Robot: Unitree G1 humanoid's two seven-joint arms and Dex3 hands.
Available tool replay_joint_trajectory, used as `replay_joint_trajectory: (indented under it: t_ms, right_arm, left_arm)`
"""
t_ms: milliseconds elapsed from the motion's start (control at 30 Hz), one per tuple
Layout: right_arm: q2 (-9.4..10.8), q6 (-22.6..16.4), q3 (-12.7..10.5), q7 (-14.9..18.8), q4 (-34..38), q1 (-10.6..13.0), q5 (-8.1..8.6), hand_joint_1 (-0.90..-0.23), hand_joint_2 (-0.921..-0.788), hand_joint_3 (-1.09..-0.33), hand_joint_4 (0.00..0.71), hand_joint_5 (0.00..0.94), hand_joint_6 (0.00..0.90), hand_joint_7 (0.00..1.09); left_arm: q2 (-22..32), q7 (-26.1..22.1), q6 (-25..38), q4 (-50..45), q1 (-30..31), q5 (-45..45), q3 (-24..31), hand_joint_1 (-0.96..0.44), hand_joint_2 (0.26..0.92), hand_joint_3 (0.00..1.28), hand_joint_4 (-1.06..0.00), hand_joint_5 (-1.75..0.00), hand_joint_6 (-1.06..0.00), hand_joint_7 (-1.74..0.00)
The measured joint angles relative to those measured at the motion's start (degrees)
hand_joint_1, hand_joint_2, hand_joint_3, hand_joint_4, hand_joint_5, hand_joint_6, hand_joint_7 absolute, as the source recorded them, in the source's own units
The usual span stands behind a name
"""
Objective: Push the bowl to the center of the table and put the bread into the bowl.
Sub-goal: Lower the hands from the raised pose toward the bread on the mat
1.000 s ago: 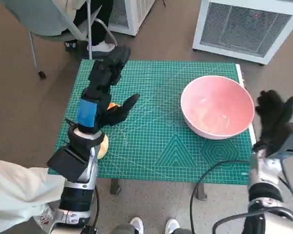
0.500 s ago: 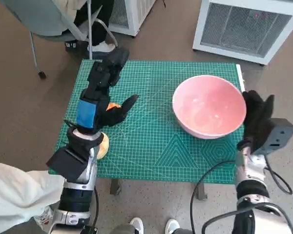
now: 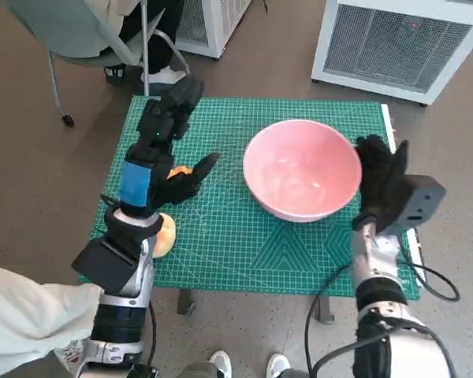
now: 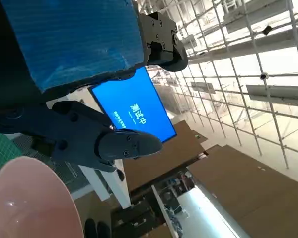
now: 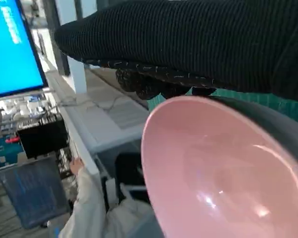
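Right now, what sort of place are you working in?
Probably a lab or test hall, not a home: a green cutting mat covers the small table, white vented units stand on the floor, and a large blue screen hangs under an open-grid ceiling.

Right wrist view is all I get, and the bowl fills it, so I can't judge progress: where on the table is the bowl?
Observer: The bowl sits near the middle of the mat, a little to the right.
Operator: And the bread?
Observer: The bread lies by the mat's left edge, outside the bowl.
Operator: Is the left hand free?
Observer: Yes, the left hand is open and holds nothing.
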Motion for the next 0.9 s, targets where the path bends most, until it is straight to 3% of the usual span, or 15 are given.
replay_joint_trajectory:
  t_ms: [333,633,900]
  right_arm:
    - [2.0,2.5,0.5,-1.8,0.3,-2.3,-1.2,-0.563,-0.921,-1.044,0.268,0.016,0.064,0.62]
    - [3.9,5.0,0.2,-1.6,0.8,-2.9,-1.25,-0.571,-0.921,-1.044,0.256,0.008,0.046,0.6]
    - [4.0,5.4,0.6,-1.5,0.8,-3.3,-1.55,-0.553,-0.921,-1.04,0.263,0.01,0.056,0.6]
  left_arm:
    - [0.9,-0.1,0.0,0.0,1.1,-0.5,0.7,-0.36,0.921,0.33,-0.36,0.0,-0.28,-0.27]
    - [1.1,-0.1,-0.2,0.0,1.3,-0.7,1.2,-0.35,0.921,0.33,-0.36,0.0,-0.3,-0.25]
    - [1.2,-0.1,-0.6,0.0,1.7,-0.7,1.5,-0.35,0.921,0.33,-0.36,0.0,-0.32,-0.2]
